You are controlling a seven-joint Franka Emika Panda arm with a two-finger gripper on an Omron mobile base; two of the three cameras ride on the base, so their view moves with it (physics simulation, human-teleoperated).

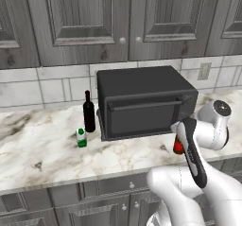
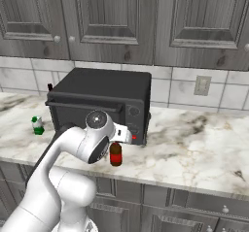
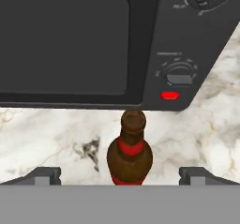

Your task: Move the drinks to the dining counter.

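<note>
Beer bottle (image 3: pixel 130 150) stands on the counter (image 3: pixel 56 138) just in front of the oven (image 3: pixel 65 40), dead center beyond the wide-open tool (image 3: pixel 120 175) fingers, so a crooked close could easily tip it over.

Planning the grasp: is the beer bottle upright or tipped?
Upright: the beer bottle stands on its base on the marble counter, neck up.

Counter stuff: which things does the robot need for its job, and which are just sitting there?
For the job:
- beer bottle, standing beyond the open tool tips
- wine bottle, upright beside the oven
- green-and-white carton, in front of the wine bottle

Just sitting there:
- black toaster oven
- wall outlet
- grey cabinets
</note>
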